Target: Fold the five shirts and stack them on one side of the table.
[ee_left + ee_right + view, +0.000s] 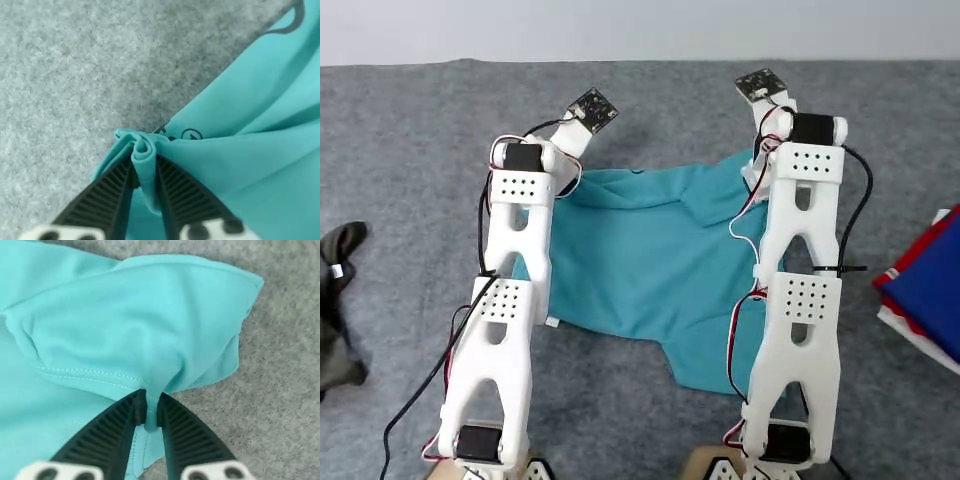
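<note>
left gripper (pixel 145 172) clamped on teal shirt (pixel 640 265) fold | right gripper (pixel 148 415) pinching its hem | grey worktop (pixel 420 130)

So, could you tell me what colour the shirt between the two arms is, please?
The shirt is teal, shown best in the high view.

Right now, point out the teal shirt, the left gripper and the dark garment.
teal shirt (pixel 630 270), high view, flat middle panel.
left gripper (pixel 145 161), left wrist view, between its fingertips.
dark garment (pixel 335 335), high view, lower part.
</note>
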